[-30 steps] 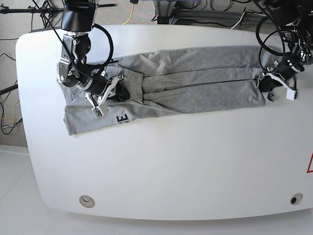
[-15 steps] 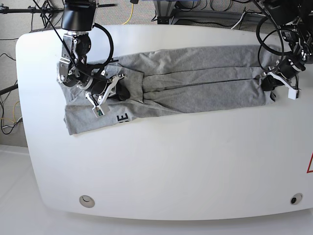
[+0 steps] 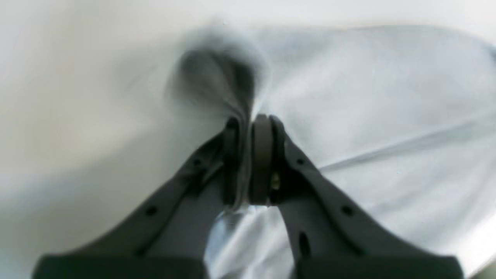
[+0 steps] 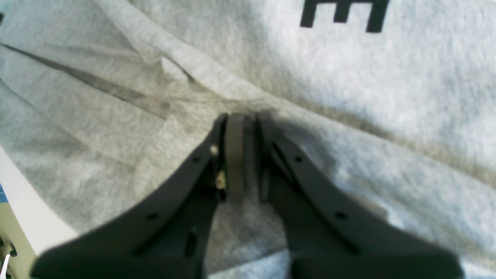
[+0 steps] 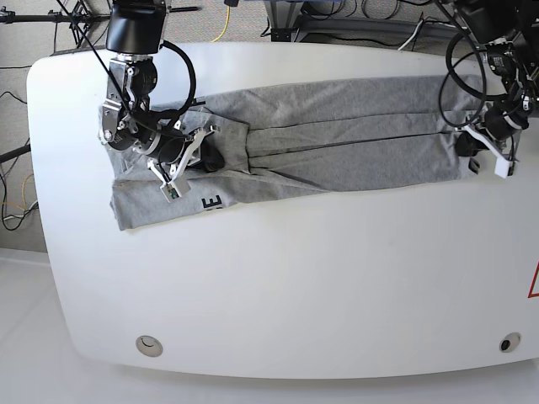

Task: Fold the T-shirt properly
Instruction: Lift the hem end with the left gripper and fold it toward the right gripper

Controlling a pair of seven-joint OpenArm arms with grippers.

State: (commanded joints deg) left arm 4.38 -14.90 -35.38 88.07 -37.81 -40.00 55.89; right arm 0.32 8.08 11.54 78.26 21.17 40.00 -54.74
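The heather-grey T-shirt (image 5: 337, 143) lies folded lengthwise into a long band across the back half of the white table (image 5: 295, 278). Black lettering (image 5: 210, 203) shows near its left end. At the band's right end, my left gripper (image 5: 466, 151) is shut on a pinched-up ridge of the T-shirt (image 3: 368, 97); in the left wrist view the cloth runs between the gripper (image 3: 250, 120) pads. My right gripper (image 5: 206, 158) sits on the left part of the band. In its wrist view this gripper (image 4: 242, 120) has its jaws together on a crease of the T-shirt (image 4: 387, 97), below a black letter (image 4: 343, 11).
Cables and stands crowd the floor behind the table. Two round inserts (image 5: 150, 345) (image 5: 509, 342) sit near the front corners. A red triangle mark (image 5: 534, 282) lies at the right edge. The table's rim runs close behind the left gripper.
My left gripper has moved a little to the right with the cloth, drawing the band longer and tauter. The right arm has stayed put.
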